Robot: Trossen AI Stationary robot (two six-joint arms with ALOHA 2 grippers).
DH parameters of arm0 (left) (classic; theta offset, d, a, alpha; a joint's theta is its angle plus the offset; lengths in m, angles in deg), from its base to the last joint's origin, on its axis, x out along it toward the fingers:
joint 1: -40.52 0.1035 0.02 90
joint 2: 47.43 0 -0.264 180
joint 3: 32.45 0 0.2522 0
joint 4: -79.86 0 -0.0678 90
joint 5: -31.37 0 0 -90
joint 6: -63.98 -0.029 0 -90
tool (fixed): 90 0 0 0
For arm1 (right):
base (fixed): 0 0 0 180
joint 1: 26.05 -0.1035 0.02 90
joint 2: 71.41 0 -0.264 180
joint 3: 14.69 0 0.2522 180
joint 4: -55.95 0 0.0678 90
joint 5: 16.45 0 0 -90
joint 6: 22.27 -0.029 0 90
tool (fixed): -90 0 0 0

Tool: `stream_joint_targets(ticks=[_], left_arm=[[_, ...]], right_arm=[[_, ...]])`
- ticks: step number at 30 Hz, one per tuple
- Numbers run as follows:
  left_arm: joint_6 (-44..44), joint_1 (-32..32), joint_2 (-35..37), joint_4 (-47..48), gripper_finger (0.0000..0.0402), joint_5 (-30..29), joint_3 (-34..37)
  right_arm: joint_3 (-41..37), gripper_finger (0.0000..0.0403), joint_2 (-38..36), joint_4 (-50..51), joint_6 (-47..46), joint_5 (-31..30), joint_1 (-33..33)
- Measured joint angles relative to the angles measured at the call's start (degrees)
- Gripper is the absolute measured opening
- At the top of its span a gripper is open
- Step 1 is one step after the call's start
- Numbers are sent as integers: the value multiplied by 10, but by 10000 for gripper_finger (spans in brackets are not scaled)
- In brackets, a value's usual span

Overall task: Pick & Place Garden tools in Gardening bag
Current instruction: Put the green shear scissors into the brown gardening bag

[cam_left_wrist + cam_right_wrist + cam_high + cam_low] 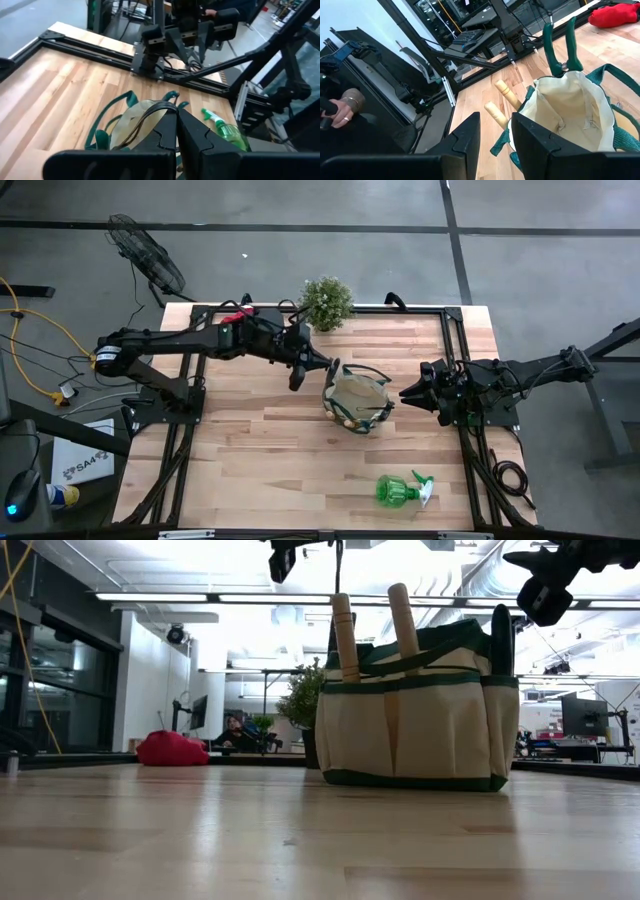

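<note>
Gardening bag (pixel 357 402) is sitting near table centre on the wooden table (pixel 260 470), upright, mouth open and looking empty inside in the right wrist view (pixel 575 107). Two trowels are standing handle-up in its outer pockets, wooden handles (pixel 343 635) and (pixel 404 620) sticking above the rim in the low view; same two handles are showing at the bag's outer side in the right wrist view (pixel 496 114). Pruning shears (pixel 561 47) are sitting in another outer pocket, green grips poking up above the rim. Left gripper (pixel 325 363) is hovering just at the bag's 10 o'clock edge, above the rim, fingers (pixel 165 135) pressed together, holding a thin dark strap. Right gripper (pixel 408 392) is waiting at 3 o'clock of the bag, near but apart, fingers (pixel 465 137) parted by a narrow gap, empty. Spray bottle (pixel 401 490) is lying on its side on the table at about 5 o'clock from the bag, well apart, white trigger pointing right. Red glove bundle (pixel 236 315) is lying at the table's far edge, 10 o'clock from the bag, beside the left arm; also showing in the low view (pixel 172 749). Potted plant (pixel 326 302) is standing at 12 o'clock of the bag at the far edge.
</note>
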Motion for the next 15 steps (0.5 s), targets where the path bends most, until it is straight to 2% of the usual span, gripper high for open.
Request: stream_joint_targets(ticks=[8,15], left_arm=[[2,1,0,3,0,28,0],[16,33,0,27,0,28,0]], right_arm=[[0,103,0,0,0,0,0],[0,103,0,0,0,0,0]])
